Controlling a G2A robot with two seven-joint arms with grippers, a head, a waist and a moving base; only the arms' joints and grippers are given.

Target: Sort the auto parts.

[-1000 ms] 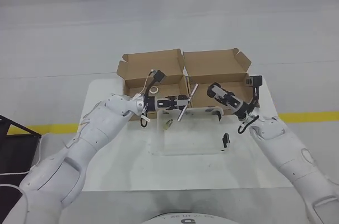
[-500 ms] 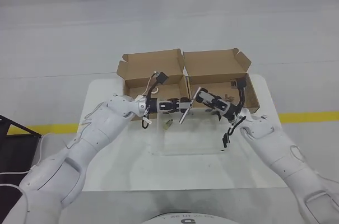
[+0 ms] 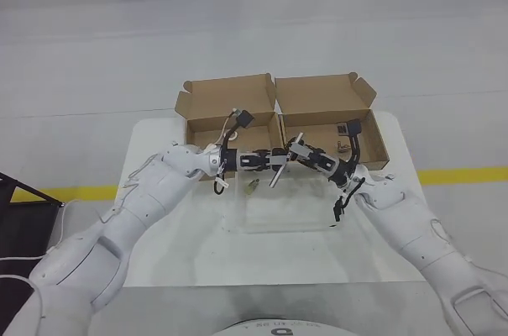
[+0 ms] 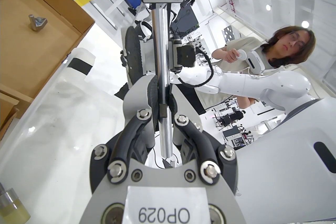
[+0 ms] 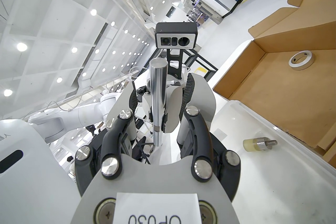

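L gripper (image 4: 160,95) is clamped tight on the metal rod (image 4: 159,51), holding it up in the air over the far edge of the clear tray (image 3: 237,220), just in front of the cardboard boxes (image 3: 228,97). R gripper (image 5: 162,86) has its fingers spread either side of the rod's other end, not squeezing it afaict.

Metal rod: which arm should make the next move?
Likely the right. The left gripper is shut on the metal rod, and the right gripper sits open with the rod between its jaws, ready to close.
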